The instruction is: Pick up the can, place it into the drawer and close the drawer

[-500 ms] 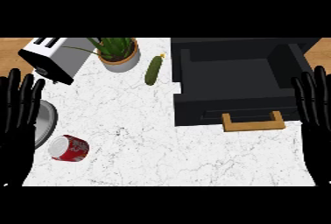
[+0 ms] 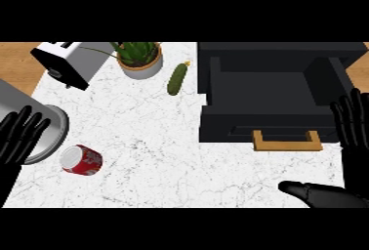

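Red can [image 2: 84,159] stands upright, lower left of frame, untouched. Left hand [image 2: 22,134] just beside it, fingers straight, holding nothing, likely placed for pickup. Right hand [image 2: 353,128] spread, empty, right edge. Black drawer [image 2: 216,100] open upper right, ready to receive.

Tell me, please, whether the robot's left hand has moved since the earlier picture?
Yes. The left hand now sits lower along the view's left edge, closer to the red can, which stands unmoved on the counter.
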You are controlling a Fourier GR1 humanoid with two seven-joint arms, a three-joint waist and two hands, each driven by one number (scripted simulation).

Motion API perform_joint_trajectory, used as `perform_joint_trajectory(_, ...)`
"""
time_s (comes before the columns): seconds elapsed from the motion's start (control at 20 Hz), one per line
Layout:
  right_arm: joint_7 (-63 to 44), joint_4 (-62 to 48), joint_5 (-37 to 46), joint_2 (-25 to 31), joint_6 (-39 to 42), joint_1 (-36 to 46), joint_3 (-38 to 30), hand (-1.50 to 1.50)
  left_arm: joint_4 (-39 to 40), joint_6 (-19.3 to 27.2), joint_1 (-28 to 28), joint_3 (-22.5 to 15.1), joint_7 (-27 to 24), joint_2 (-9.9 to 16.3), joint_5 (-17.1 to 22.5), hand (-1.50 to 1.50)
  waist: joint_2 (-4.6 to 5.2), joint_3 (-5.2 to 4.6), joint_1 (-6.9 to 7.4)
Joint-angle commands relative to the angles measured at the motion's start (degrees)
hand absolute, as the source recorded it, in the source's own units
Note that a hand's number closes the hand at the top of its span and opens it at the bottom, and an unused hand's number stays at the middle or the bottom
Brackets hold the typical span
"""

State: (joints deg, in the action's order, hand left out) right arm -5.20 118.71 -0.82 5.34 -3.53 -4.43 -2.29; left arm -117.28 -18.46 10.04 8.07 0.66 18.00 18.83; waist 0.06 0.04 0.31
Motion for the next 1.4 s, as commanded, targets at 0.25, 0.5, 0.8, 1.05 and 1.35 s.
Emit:
perform_joint_trajectory(0.25,-2.08,1.92,-4.67,1.68,1.59,-8.55,-7.12,-1.5,3.54,-13.48,7.8,16.15,5.56,12.24,18.45,-1.5,-0.21,-0.01,-0.16)
perform_joint_trajectory(0.5,-0.81,1.73,-7.69,1.95,5.71,-10.59,-9.52,-1.5,3.78,-17.77,9.98,20.28,5.83,9.55,19.09,-1.5,-0.16,-0.04,-0.17)
perform_joint_trajectory(0.8,-0.71,4.79,-12.87,2.62,9.56,-14.77,-14.95,-1.5,1.17,-17.8,12.18,23.91,12.63,9.08,26.62,-1.5,-0.19,-0.03,-0.23)
perform_joint_trajectory(1.05,4.67,2.73,-14.08,1.06,14.27,-19.15,-16.61,-1.5,3.99,-15.25,10.15,24.8,17.7,10.13,32.26,-1.5,-0.16,-0.01,-0.47)
perform_joint_trajectory(1.35,3.51,3.96,-15.4,0.69,15.75,-19.29,-18.55,-1.5,6.88,-12.59,6.71,22.83,23.56,10.33,37.8,-1.5,-0.14,-0.04,-0.5)
